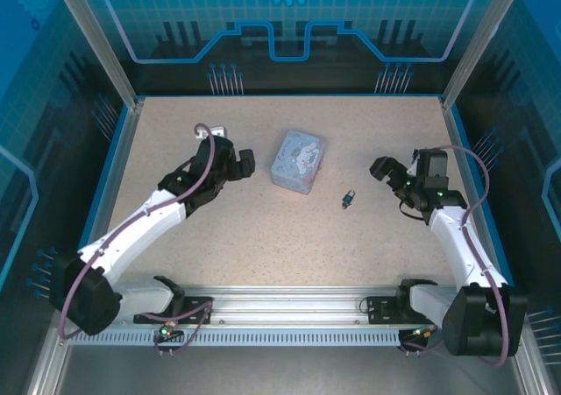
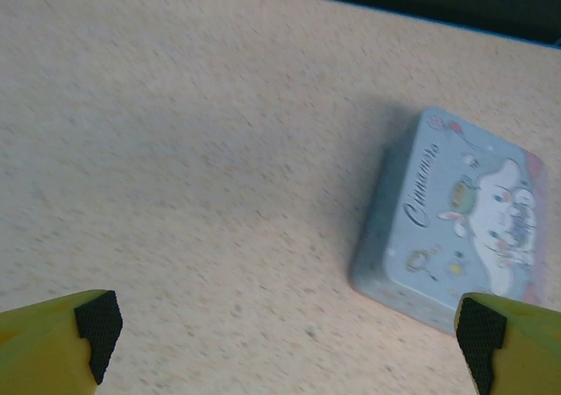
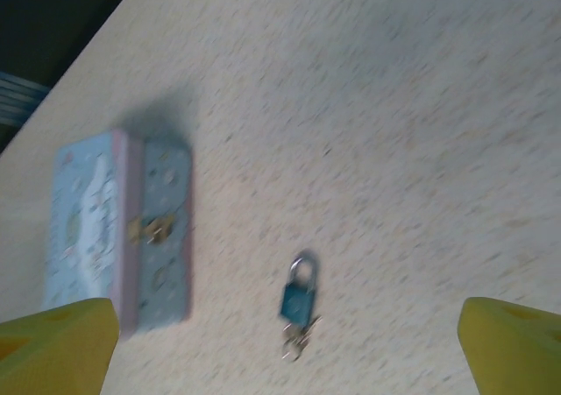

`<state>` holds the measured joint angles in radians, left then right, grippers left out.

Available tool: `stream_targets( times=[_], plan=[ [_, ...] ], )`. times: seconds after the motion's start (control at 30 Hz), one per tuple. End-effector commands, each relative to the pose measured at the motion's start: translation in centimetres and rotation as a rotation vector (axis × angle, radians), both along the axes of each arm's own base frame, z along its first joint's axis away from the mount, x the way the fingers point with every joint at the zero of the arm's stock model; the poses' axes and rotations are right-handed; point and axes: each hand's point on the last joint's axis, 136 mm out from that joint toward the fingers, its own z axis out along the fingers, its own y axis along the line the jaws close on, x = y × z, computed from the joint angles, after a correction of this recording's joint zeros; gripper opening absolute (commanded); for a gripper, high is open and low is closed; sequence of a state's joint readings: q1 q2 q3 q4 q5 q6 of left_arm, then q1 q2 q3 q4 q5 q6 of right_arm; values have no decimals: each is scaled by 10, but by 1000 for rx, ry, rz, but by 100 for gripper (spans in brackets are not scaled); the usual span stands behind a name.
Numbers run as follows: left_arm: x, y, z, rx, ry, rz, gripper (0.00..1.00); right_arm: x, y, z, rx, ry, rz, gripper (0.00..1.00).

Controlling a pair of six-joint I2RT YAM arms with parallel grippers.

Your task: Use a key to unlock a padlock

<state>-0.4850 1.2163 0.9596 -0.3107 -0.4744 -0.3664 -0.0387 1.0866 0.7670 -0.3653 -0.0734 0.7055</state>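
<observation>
We find the padlock [image 3: 298, 292], key [image 3: 299, 335] at its foot, right of the box [image 3: 114, 229], nearer our empty, wide-spread right tool [image 3: 285, 351].

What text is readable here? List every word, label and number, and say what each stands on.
"Cinnamo...": dark cursive script on the lid of the pale blue box, read in the left wrist view; the last letters are too blurred to make out.
On the padlock, no marking is readable: too small and blurred.
No other legible text.

I see open table [image 1: 263, 246] all along the near edge. The blue box [image 1: 298, 160] stands mid-table near the padlock [image 1: 348, 200], blocking the way from the far left corner
</observation>
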Motion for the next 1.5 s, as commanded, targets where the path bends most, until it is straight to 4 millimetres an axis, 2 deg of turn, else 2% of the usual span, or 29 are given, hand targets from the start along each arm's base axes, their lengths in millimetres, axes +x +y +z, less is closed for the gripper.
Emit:
stream_targets(
  times=[0.0, 0.1, 0.2, 0.27, 0.37, 0.5, 0.63, 0.73, 0.83, 1.0, 1.2, 1.27, 1.33, 1.47],
  plan=[
    [9, 33, 17, 253, -161, 40, 99, 11, -35, 4, -246, -43, -106, 100],
    [9, 56, 15, 349, -210, 63, 99, 17, -45, 2, -326, -62, -123, 100],
    [14, 81, 0, 361, -185, 106, 99, 28, -45, 4, -480, -108, -66, 100],
    [20, 92, -19, 357, -135, 111, 99, 34, -47, 4, -615, -127, -51, 100],
    [30, 100, -42, 382, -126, 123, 99, 38, -49, -1, -707, -132, -54, 100],
    [37, 101, -66, 349, -164, 110, 99, 41, -47, -9, -769, -165, -27, 100],
    [36, 107, -83, 286, -218, 124, 99, 42, -48, -16, -796, -199, -21, 100],
    [33, 111, -95, 252, -239, 118, 99, 47, -42, -13, -790, -280, -11, 100],
    [34, 115, -95, 216, -289, 103, 99, 52, -33, -18, -785, -334, 32, 100],
    [29, 112, -112, 174, -360, 50, 99, 57, -23, -38, -795, -384, 89, 100],
    [39, 111, -118, 149, -289, 25, 99, 59, 2, -51, -777, -460, 227, 100],
    [43, 116, -120, 122, -264, 31, 99, 64, 2, -55, -790, -479, 225, 100],
    [44, 116, -121, 96, -257, 17, 99, 71, 5, -60, -753, -427, 280, 100],
    [45, 118, -121, 77, -254, 12, 99, 72, -2, -64, -691, -406, 282, 100]
  ],
)
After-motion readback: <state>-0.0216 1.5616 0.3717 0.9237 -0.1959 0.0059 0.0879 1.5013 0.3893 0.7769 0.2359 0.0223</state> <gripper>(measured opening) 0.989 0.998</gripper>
